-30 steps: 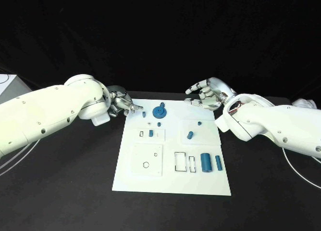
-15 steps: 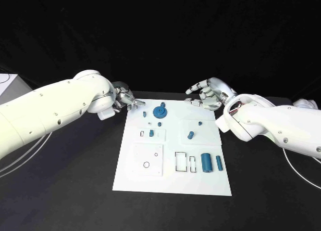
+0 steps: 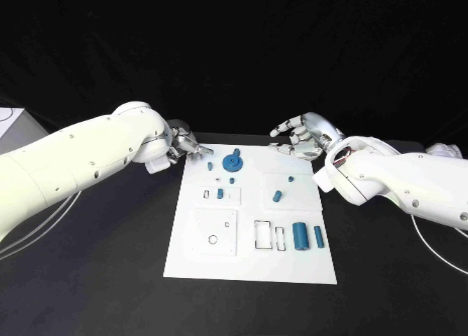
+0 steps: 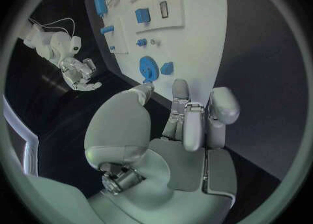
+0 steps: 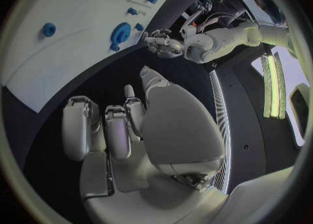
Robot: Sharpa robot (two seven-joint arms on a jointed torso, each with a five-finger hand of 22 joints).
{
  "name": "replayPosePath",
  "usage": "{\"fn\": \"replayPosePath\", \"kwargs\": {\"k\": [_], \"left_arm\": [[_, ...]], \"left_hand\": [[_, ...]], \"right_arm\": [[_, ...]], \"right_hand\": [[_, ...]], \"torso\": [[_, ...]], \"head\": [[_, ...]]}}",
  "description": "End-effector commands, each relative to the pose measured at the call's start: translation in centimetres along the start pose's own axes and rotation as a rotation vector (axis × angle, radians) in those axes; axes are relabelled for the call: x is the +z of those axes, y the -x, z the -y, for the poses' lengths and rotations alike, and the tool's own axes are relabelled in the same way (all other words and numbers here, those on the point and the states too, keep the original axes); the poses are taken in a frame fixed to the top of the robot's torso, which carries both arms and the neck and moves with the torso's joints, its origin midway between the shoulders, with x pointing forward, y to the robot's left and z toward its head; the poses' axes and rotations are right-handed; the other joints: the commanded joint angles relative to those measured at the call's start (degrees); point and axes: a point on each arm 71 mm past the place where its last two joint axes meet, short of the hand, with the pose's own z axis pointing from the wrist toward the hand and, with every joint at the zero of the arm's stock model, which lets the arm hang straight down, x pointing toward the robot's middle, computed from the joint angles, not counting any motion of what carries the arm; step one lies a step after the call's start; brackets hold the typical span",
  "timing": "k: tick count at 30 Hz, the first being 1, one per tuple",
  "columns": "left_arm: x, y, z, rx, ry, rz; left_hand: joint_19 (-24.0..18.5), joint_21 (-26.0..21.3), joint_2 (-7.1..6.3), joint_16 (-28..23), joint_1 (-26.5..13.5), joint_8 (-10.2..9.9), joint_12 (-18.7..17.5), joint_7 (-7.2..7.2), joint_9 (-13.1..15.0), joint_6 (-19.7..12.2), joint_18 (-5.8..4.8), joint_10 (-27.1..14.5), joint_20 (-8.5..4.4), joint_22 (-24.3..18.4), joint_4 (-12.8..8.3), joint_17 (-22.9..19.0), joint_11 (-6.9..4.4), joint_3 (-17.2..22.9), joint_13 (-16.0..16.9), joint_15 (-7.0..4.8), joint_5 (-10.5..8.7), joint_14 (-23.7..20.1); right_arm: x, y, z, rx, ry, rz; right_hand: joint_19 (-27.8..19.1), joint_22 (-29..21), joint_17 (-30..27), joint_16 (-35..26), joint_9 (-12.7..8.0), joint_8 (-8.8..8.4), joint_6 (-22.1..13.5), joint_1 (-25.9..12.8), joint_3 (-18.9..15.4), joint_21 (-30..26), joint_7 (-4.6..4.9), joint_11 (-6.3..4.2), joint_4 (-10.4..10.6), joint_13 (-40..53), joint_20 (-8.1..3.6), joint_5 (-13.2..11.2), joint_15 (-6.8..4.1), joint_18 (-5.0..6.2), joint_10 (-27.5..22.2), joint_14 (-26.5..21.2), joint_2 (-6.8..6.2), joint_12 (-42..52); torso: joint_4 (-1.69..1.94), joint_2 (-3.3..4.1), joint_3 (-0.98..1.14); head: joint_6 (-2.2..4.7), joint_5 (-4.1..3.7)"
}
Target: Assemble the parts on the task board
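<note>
The white task board (image 3: pixel 254 262) lies in the middle of the black table. A blue gear (image 3: pixel 233 162) stands near its far edge, with a small blue piece (image 3: pixel 210 166) beside it. Two bigger blue parts, a block (image 3: pixel 300 237) and a cylinder (image 3: pixel 319 236), sit near the right edge, and a blue peg (image 3: pixel 277 195) stands mid-board. My left hand (image 3: pixel 183 148) hovers at the board's far left corner, fingers half curled and holding nothing; the left wrist view shows the gear (image 4: pixel 149 69) just beyond its fingertips (image 4: pixel 180 88). My right hand (image 3: pixel 300 138) hangs over the far right corner, fingers curled and empty.
A pale box (image 3: pixel 7 129) stands at the table's left edge. Cables trail on the table on the left (image 3: pixel 22 231) and on the right (image 3: pixel 436 245). The board has several unfilled outlined slots, one of them (image 3: pixel 263 234) left of the block.
My left arm has swung inward and its hand has moved a little toward the board's far left corner. The right hand and the parts have stayed put.
</note>
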Motion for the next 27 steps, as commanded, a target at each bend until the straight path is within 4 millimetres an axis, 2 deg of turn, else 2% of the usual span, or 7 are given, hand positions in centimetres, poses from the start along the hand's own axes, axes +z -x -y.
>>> {"fn": "replayPosePath", "kwargs": {"k": [1,11,21,27], "left_arm": [[0.15,-0.46,0.43,0.024,-0.019,-0.044],[0.65,-1.05,0.48,0.041,-0.005,-0.067],[0.79,-1.02,0.33,0.04,0.002,-0.064],[0.86,-1.15,0.55,0.042,-0.002,-0.068]], "left_hand": [[0.06,-0.01,-0.27,0.11,0.33,-0.35,0.36,0.09,-0.13,0.07,0.57,-0.05,0.51,0.08,0.01,9.43,0.42,-0.44,0.16,0.55,0.12,3.55],[0.06,0.02,-0.31,0.17,0.25,-0.4,0.4,0.07,-0.27,0.24,0.56,-0.09,0.56,0.12,0.0,9.52,0.43,-0.62,0.16,0.57,0.08,3.59],[0.05,0.05,0.12,0.2,0.58,-0.38,0.59,-0.01,-0.48,0.7,0.58,-0.04,0.59,0.16,-0.07,9.55,0.37,-0.56,0.33,0.56,0.12,3.59],[0.03,0.08,0.44,0.22,1.08,-0.36,0.68,-0.08,-0.66,1.09,0.58,-0.06,0.61,0.19,-0.12,9.55,0.31,-0.45,0.34,0.52,0.16,3.58]], "right_arm": [[0.01,-0.12,-0.14,0.001,0.01,-0.009],[0.04,-0.19,-0.21,0.001,0.013,-0.01],[0.04,-0.24,-0.27,0.002,0.014,-0.011],[0.07,-0.3,-0.34,0.003,0.016,-0.012]], "right_hand": [[0.62,4.39,11.07,-0.32,-0.09,-0.14,-0.39,-0.75,0.38,-0.39,0.14,-0.11,-0.02,3.86,0.43,0.11,0.36,0.73,-0.45,4.69,-0.05,-0.34],[0.62,4.39,11.07,-0.32,-0.09,-0.14,-0.39,-0.75,0.38,-0.39,0.14,-0.11,-0.02,3.86,0.43,0.11,0.36,0.73,-0.45,4.69,-0.05,-0.34],[0.65,4.39,11.06,-0.35,-0.11,-0.13,-0.4,-0.84,0.52,-0.41,0.14,-0.12,-0.05,3.83,0.41,0.19,0.35,0.72,-0.46,4.69,-0.07,-0.35],[0.65,4.39,11.06,-0.35,-0.11,-0.13,-0.4,-0.84,0.52,-0.41,0.14,-0.12,-0.05,3.83,0.41,0.19,0.35,0.72,-0.46,4.69,-0.07,-0.35]], "torso": [[0.11,-0.01,0.02],[-0.05,0.0,-0.01],[0.09,-0.02,-0.02],[-0.02,-0.03,0.0]], "head": [[-0.12,-0.14],[-0.08,-0.13],[-0.3,-0.26],[-0.37,-0.15]]}}
